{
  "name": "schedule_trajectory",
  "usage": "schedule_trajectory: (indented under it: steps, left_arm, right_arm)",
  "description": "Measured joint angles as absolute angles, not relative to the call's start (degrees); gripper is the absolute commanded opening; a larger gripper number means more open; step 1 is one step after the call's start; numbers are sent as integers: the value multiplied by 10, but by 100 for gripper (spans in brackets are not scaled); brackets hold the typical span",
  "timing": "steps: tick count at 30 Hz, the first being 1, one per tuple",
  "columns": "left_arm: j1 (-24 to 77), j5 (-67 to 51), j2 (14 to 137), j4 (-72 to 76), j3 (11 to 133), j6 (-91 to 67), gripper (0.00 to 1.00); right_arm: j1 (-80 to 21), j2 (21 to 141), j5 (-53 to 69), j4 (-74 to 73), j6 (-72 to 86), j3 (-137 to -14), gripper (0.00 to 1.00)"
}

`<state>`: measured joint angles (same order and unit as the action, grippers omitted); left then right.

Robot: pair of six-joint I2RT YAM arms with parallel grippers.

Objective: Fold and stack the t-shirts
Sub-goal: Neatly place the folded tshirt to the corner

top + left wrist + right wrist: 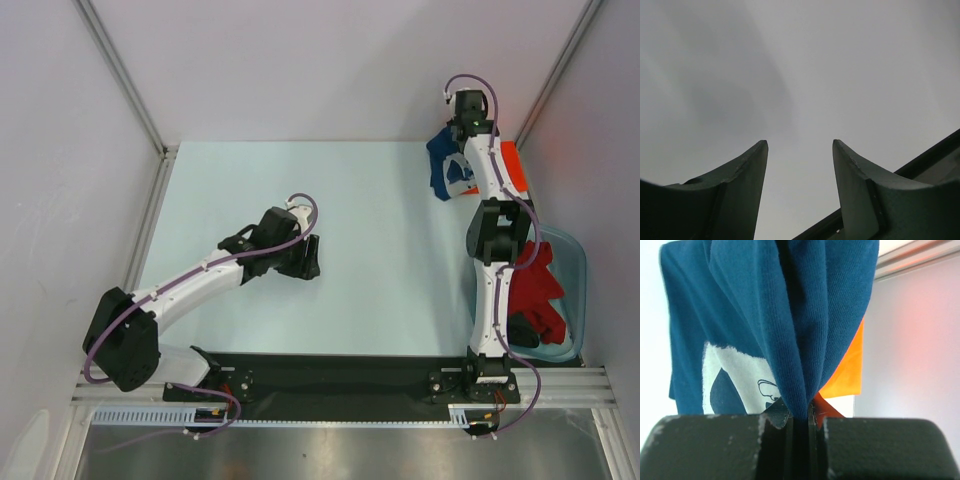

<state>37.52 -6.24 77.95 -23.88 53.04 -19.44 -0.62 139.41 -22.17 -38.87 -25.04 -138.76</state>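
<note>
navy t-shirt (755, 315) pinched in closed right gripper (800, 415), orange t-shirt (847, 370) just behind, left gripper (800, 150) parted and empty, red t-shirt (540, 285) in tub (578, 260)

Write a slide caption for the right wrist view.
Right gripper shut on a bunched fold of the navy t-shirt, with the orange t-shirt showing behind it.

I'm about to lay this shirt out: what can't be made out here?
- Orange t-shirt: top view, right arm covers part; right wrist view, navy t-shirt hides most.
- Tub contents: top view, arm crosses them; shirt count unclear.
- Right gripper: top view, hidden under its wrist.
- Left wrist view: no t-shirt in sight.
</note>
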Motion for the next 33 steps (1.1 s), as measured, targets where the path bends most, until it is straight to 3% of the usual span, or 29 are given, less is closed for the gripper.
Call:
schedule_trajectory:
  steps: [33]
  left_arm:
    - [371,-69,812,-251,556,-195,60]
  right_arm:
    - [29,1373,-224,-348,-225,-1381,0]
